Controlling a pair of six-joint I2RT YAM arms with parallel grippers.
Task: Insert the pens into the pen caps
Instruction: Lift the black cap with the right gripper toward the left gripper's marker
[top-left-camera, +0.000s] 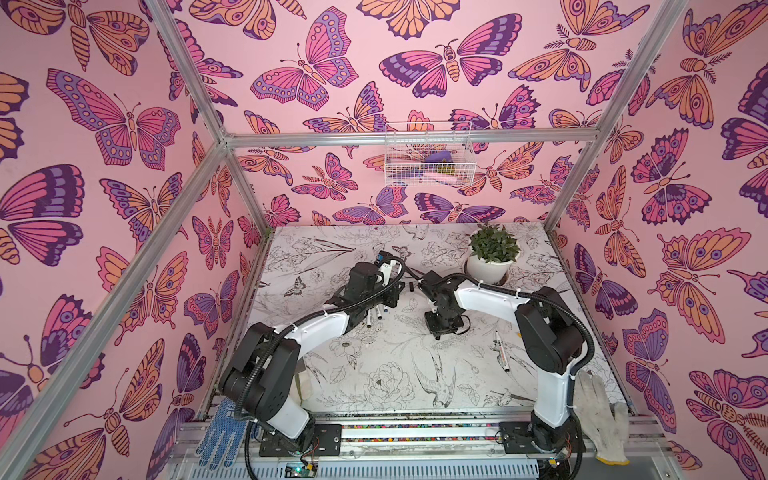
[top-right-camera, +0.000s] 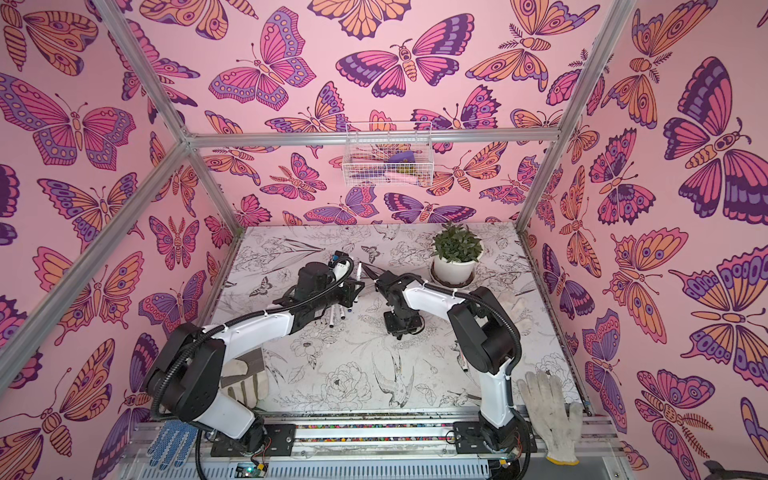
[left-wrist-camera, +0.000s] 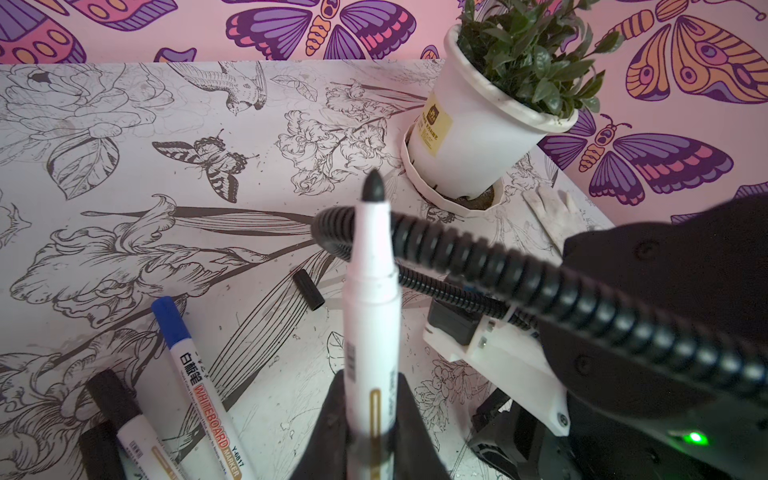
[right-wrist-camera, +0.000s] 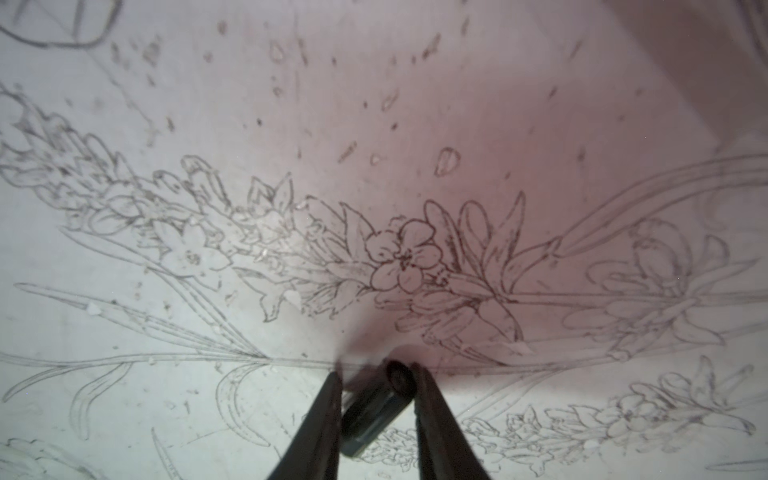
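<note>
1. Black on pale print: in the right wrist view a short black cap (right-wrist-camera: 376, 409) sits between the two fingers of the right gripper (right-wrist-camera: 375, 376), low over the table (right-wrist-camera: 208, 83). The jaws stand narrow, one finger against the cap's rim and the other just beside its wall. That side is smeared, so I cannot tell whether the cap is truly pinched. Its open mouth faces away from the wrist, and its long axis is skewed a little across the fingers.
2. Left wrist view: the left gripper (left-wrist-camera: 370, 392) is clamped on the barrel of an uncapped pen (left-wrist-camera: 371, 307). The pen's long axis runs straight out from the fingers, dark tip pointing toward the potted plant (left-wrist-camera: 490, 124). Another black cap (left-wrist-camera: 309, 289) lies loose on the table beyond. A blue-capped pen (left-wrist-camera: 195, 374) and black-capped ones (left-wrist-camera: 124, 419) lie just beside the gripper. The right arm's corrugated hose (left-wrist-camera: 519, 274) crosses behind the held pen.
3. Both top views: the left gripper is raised toward the back of the table. The right gripper is down at the surface, nearer the front and to the right. One more bare pen (top-left-camera: 500, 352) lies well apart, by the right arm's elbow.
4. Judgement — pen tip and cap mouth do not yet face each other. The right arm, nearer the cap, must lift it and turn that mouth onto the pen's axis. A skewed cap may slip.
</note>
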